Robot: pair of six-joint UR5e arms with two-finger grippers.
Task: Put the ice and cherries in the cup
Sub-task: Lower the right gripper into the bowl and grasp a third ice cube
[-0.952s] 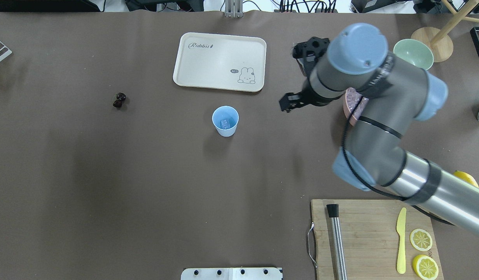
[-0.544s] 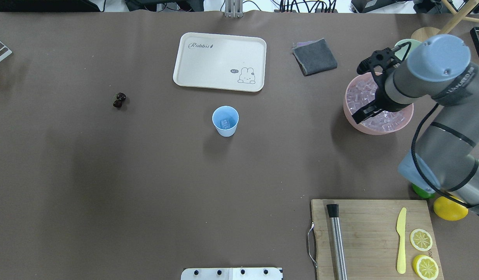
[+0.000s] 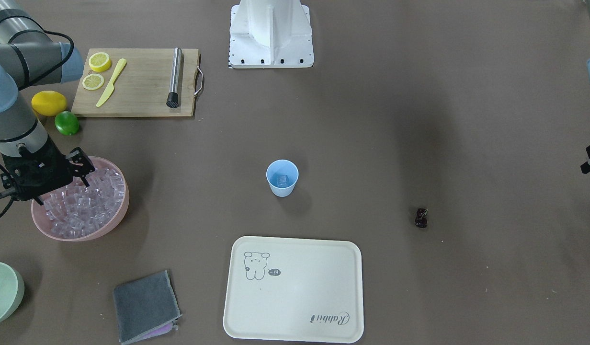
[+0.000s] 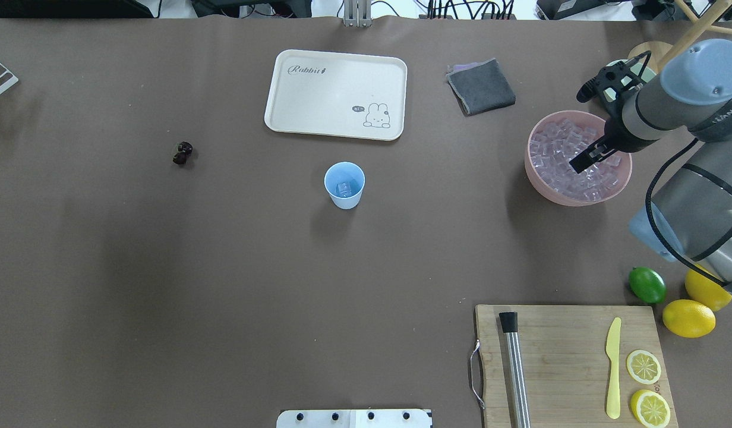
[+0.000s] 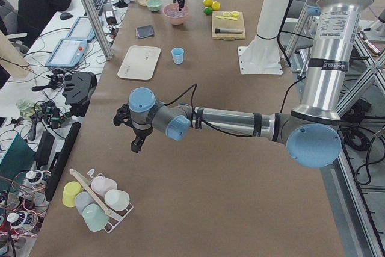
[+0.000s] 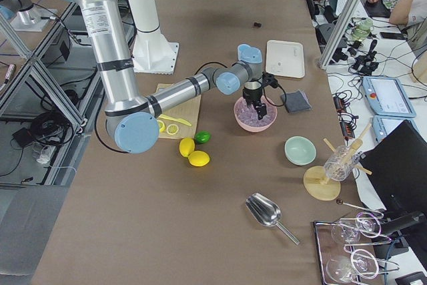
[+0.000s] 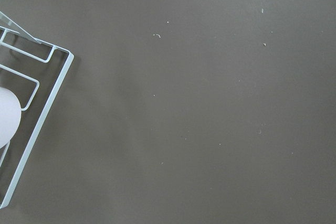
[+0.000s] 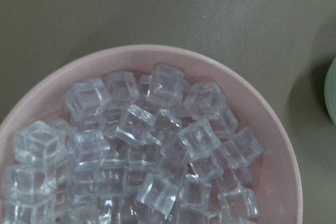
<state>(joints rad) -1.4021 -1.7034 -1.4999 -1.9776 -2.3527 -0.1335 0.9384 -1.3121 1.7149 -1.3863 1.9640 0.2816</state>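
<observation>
Right gripper (image 3: pixel 83 168) hangs, jaws released, above the ice (image 8: pixel 157 129): light, hard, likely slick cubes, best pinched across a top cube's flat faces.

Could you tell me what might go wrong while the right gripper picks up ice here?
The clear ice cubes lie heaped loosely in the round pink bowl, so the right gripper may nudge several or lose a slippery one. The small light blue plastic cup stands free, so an off-centre drop could miss or tip it.
</observation>
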